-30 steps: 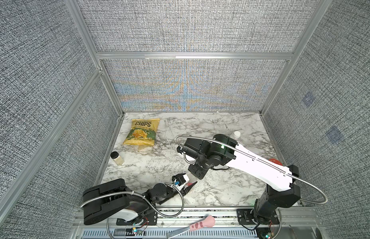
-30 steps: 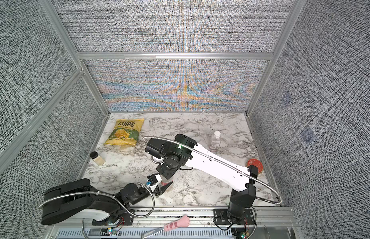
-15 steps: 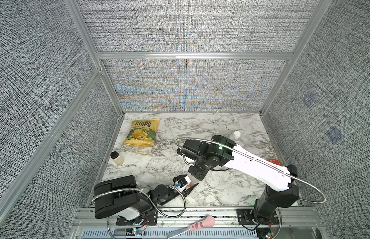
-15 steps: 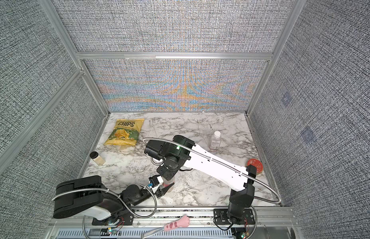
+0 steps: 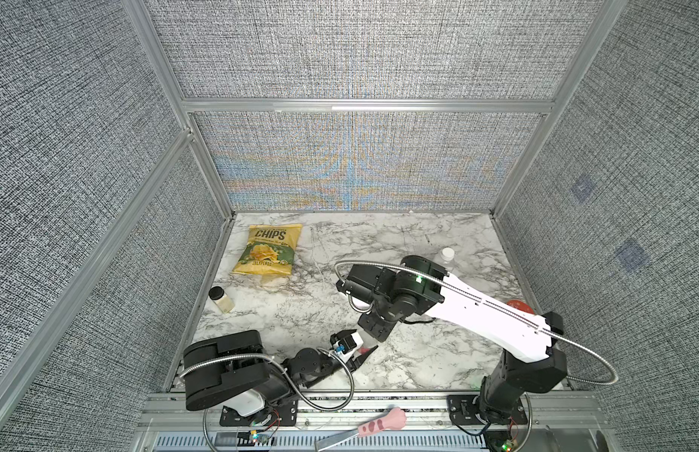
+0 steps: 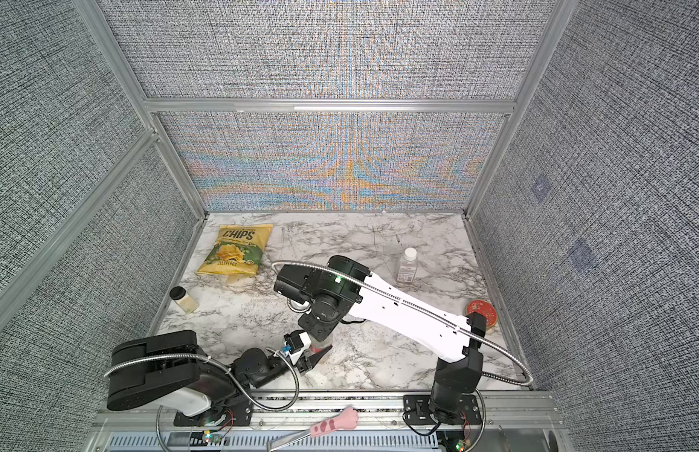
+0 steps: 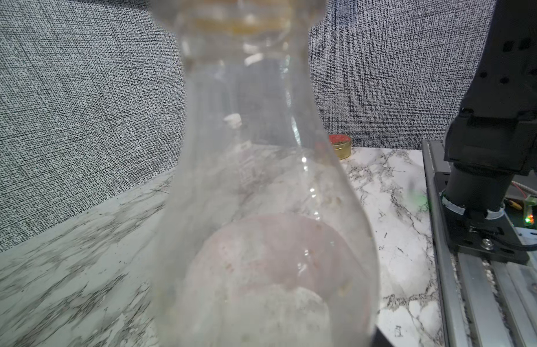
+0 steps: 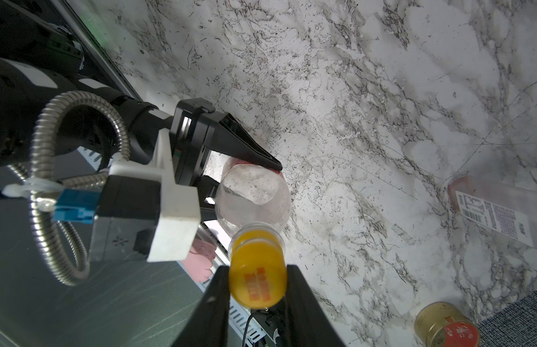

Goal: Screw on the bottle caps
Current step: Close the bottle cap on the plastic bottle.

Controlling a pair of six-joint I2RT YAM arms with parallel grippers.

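— Two tools work on one bottle: your left tool [image 8: 249,183] clamps the red-label bottle [image 7: 261,210] near the front edge of the bench [image 8: 381,120], and your right tool [image 8: 256,270] is closed on its orange-yellow cap [image 8: 256,284].
— What may go wrong?
— If you turn it tilted, the thread can cross. A weak left grip lets the bottle spin.

Lower centre of both top views, the left end effector [image 5: 362,354] reaches in low, clamped on the bottle [image 8: 252,192], while the right end effector [image 8: 256,278] points down, pinching the orange cap [image 8: 256,267].
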